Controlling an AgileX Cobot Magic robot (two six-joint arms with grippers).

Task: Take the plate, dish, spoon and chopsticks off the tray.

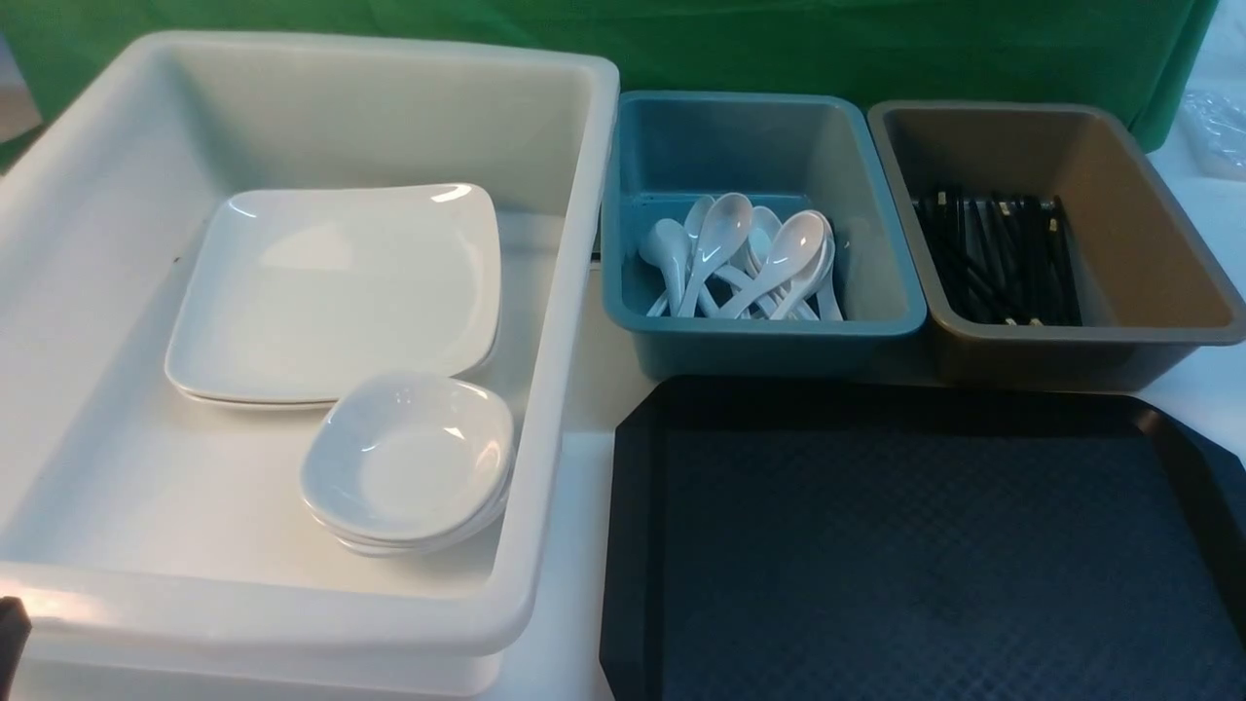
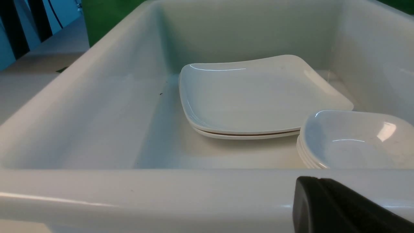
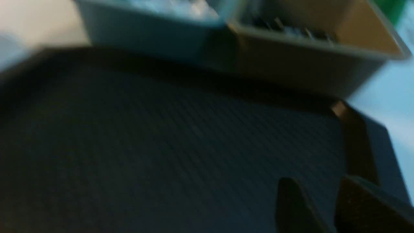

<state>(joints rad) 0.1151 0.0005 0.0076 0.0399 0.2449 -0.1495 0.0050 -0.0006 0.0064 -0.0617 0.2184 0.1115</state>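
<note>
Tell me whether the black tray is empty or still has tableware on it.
Empty, as far as shown. The tray shows only bare diamond texture in the front view; its near edge is cut off. The blurred right wrist view shows nothing on it either.

We are seeing the tray [image 1: 876, 545] lying at front right on the table [image 1: 579, 506], the large tub [image 1: 545, 409] sitting to its left holding stacked plates [image 1: 336, 292] behind stacked bowls [image 1: 409, 462], two smaller tubs standing side by side behind the tray, the spoons [image 1: 750, 258] lying in the left tub [image 1: 759, 336], the chopsticks [image 1: 998, 258] lying in the right tub [image 1: 1149, 243].
</note>
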